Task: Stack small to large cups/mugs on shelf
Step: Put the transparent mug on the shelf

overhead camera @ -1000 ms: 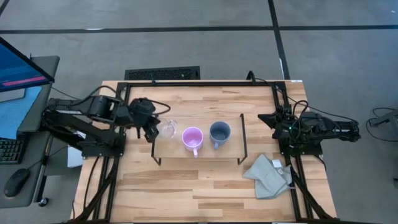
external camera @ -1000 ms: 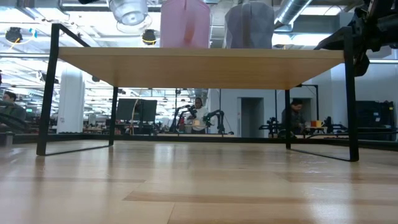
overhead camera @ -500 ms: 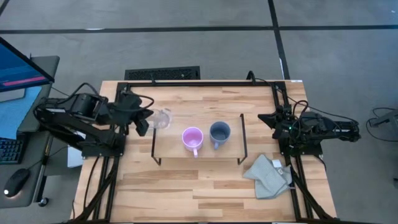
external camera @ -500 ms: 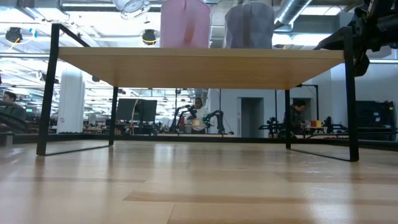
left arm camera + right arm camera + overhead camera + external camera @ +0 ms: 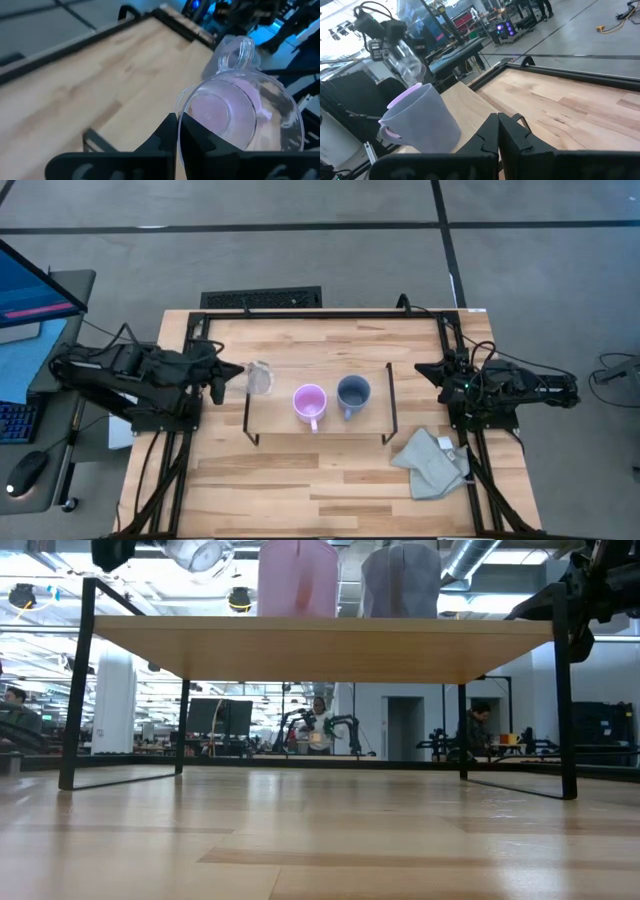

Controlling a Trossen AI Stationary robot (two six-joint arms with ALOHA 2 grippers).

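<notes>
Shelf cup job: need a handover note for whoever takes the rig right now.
Left gripper: shut on the glass cup, held tilted above the shelf's left end.
Right gripper: parked at the table's right edge, fingers shut, empty.
Pink mug and blue-grey mug: upright side by side on the shelf top.
Done: both mugs placed.
Left: set the glass cup down on the shelf, left of the pink mug, presumably.

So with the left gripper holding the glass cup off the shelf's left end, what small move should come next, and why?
Probably carry the glass cup right and set it down by the pink mug. The left gripper holds it tilted over the shelf edge, unplaced.
</notes>
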